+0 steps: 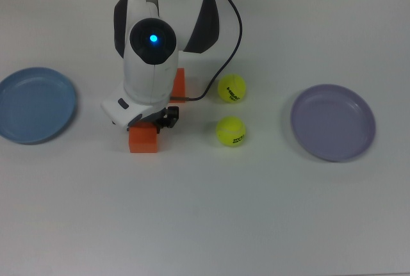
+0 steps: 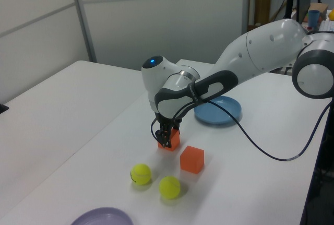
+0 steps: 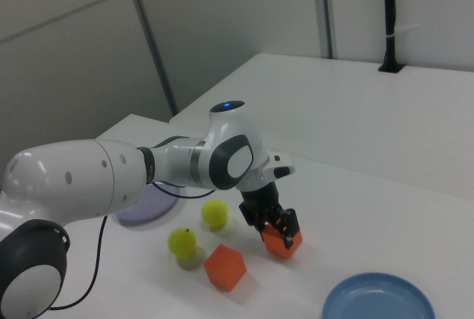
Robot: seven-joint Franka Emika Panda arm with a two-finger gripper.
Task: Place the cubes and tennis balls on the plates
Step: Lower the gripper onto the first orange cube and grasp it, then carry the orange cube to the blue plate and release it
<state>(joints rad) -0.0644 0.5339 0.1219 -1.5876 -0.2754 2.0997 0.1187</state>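
A matte bright orange cube (image 2: pixel 171 140) is between the closing fingers of the black two-finger gripper (image 2: pixel 166 139), near the light blue round plate (image 2: pixel 218 111).

The top view hung straight above the white table (image 1: pixel 256 212), looking down, with the arm (image 1: pixel 150 52) entering from the top view's upper edge. The left view stood low past the purple plate (image 2: pixel 102 217), facing along the table toward the blue plate (image 2: pixel 218 111) beyond the arm. The right view sat closer, near the blue plate, looking back the opposite way. All three shared the arm and the table around it.
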